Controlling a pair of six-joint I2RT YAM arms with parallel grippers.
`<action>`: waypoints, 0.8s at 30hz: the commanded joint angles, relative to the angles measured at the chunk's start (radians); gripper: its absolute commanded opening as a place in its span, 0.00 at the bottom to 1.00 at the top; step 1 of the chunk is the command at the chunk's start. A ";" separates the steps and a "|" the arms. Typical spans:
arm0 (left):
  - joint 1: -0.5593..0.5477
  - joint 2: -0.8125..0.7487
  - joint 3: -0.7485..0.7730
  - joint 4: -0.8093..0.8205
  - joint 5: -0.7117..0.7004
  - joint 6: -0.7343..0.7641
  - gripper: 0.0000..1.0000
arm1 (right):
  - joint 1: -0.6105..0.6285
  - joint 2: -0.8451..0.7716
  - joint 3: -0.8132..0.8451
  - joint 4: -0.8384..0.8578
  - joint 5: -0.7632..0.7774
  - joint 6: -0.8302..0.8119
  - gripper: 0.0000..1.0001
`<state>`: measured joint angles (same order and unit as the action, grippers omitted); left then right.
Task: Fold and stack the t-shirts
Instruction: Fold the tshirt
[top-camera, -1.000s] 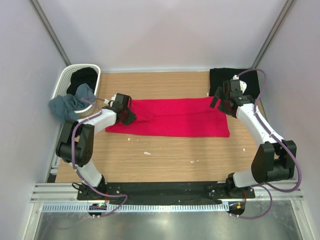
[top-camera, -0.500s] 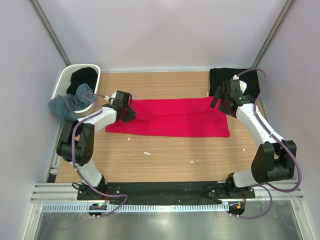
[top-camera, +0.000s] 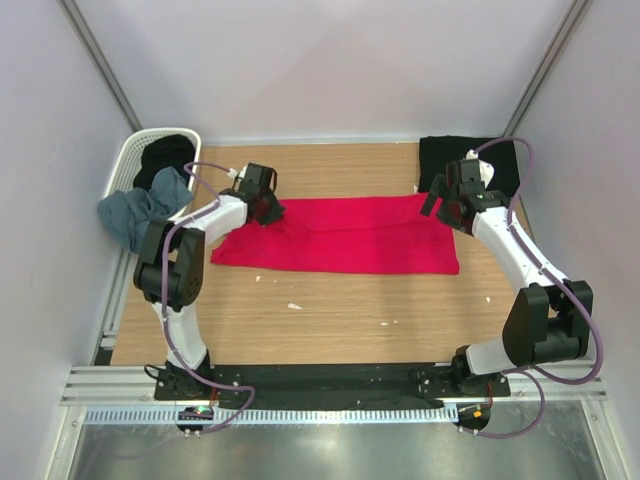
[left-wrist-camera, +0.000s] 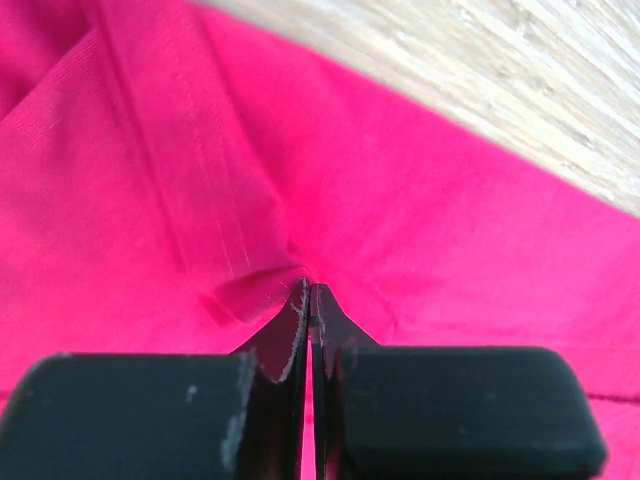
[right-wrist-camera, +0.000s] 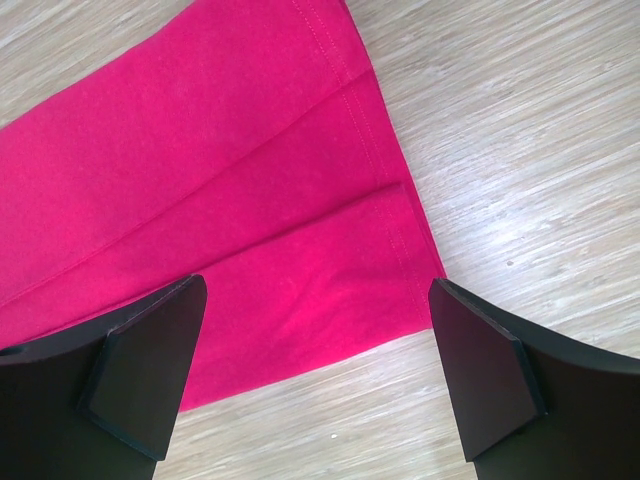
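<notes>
The crimson-red t-shirt lies flat as a long strip across the middle of the table. My left gripper sits at the strip's far left corner. In the left wrist view its fingers are shut on a puckered fold of the red t-shirt beside a stitched hem. My right gripper hovers open over the strip's right end. The right wrist view shows the red t-shirt's corner between the wide-apart fingers of the right gripper, which touch nothing.
A black t-shirt lies at the far right corner behind the right arm. The white lattice basket at the far left holds another black t-shirt, and a grey-blue t-shirt hangs over its near rim. Small white specks dot the wood.
The left gripper has closed on the red cloth and shifted toward the far side and slightly right along the shirt's left end. The right arm has not moved.
</notes>
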<state>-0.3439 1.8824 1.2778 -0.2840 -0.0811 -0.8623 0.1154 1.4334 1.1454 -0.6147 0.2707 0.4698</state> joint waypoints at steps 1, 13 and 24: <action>-0.006 0.038 0.066 0.014 0.007 0.028 0.00 | 0.003 -0.004 0.002 0.010 0.033 -0.007 1.00; -0.017 -0.080 0.071 -0.095 -0.074 0.095 0.82 | 0.003 0.010 0.005 0.024 0.004 0.003 1.00; 0.052 -0.331 -0.245 0.021 -0.039 -0.038 0.89 | 0.006 0.048 -0.007 0.089 -0.068 -0.017 1.00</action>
<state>-0.3351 1.5497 1.1187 -0.3222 -0.1528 -0.8394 0.1162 1.4681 1.1275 -0.5800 0.2352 0.4683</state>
